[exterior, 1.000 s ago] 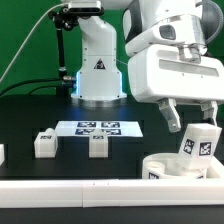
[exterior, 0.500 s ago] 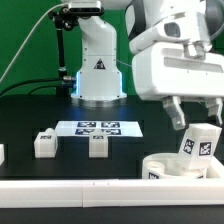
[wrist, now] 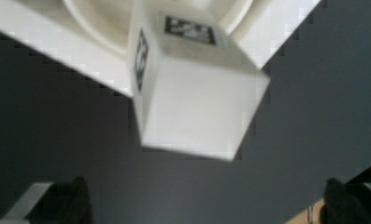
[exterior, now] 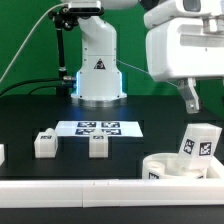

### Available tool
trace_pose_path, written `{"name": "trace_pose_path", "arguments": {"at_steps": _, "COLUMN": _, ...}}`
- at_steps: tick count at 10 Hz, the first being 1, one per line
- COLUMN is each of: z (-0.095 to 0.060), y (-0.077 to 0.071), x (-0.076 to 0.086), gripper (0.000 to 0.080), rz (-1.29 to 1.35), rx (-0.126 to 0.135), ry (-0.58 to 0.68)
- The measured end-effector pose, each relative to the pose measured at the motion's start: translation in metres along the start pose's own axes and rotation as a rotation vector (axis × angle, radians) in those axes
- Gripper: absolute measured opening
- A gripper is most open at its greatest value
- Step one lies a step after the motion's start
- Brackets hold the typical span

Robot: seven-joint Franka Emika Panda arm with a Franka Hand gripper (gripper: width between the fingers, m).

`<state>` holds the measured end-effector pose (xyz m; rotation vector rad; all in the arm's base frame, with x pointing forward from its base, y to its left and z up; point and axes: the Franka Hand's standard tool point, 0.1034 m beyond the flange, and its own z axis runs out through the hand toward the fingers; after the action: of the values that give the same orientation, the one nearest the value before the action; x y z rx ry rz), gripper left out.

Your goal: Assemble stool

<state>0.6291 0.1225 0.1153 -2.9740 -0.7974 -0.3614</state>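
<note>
Found the hand (wrist: pixel 203 202) released: fingers (wrist: pixel 49 200) spread wide, one at each side in the wrist view, nothing between them. Saw it just above the leg (exterior: pixel 198 143), a little apart from it. Saw that leg standing on the seat (exterior: pixel 160 170), a little tilted, its tag turned to the exterior camera. Could not tell whether it was pressed fully into a hole or only resting there. Located the seat at the exterior view's right, just beside the front border bar (exterior: pixel 80 187). Judged this place as chosen so that the bar stops the seat from sliding when a leg goes in.

Counted one seat. Counted three legs for sure: the one on the seat, then a first loose leg (exterior: pixel 44 143) and a second loose leg (exterior: pixel 98 145). Saw both loose ones lying flat on the table (exterior: pixel 30 112), near the marker board (exterior: pixel 100 128) and well apart from the seat, apparently left ready for later steps. Noticed also one white block (exterior: pixel 2 153) cut by the exterior view's left edge. Took it for perhaps a fourth leg, but saw too little to say. Counted one marker board and one hand.
</note>
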Motion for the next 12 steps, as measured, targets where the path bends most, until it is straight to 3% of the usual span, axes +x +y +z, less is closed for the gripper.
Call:
{"name": "trace_pose_path", "arguments": {"at_steps": 1, "z": 0.001, "y": 0.004, "x": -0.006, "gripper": 0.0648, "rz": 0.009, "rx": 0.032, "ry": -0.100}}
{"name": "trace_pose_path", "arguments": {"at_steps": 5, "z": 0.003, "y": 0.008, "x": -0.005, "gripper": 0.0648, "rz": -0.028, "rx": 0.044, "ry": -0.148}}
{"name": "trace_pose_path", "arguments": {"at_steps": 7, "z": 0.014, "y": 0.013, "x": -0.013, "gripper": 0.0648, "rz": -0.297, "rx": 0.058, "ry": -0.156}}
{"name": "trace_pose_path", "arguments": {"at_steps": 9, "z": 0.014, "y": 0.014, "x": -0.009, "gripper": 0.0648, "rz": -0.567, "rx": 0.061, "ry": -0.153}}
{"name": "trace_pose_path", "arguments": {"at_steps": 12, "z": 0.017, "y": 0.015, "x": -0.011, "gripper": 0.0648, "rz": -0.755, "rx": 0.072, "ry": -0.158}}
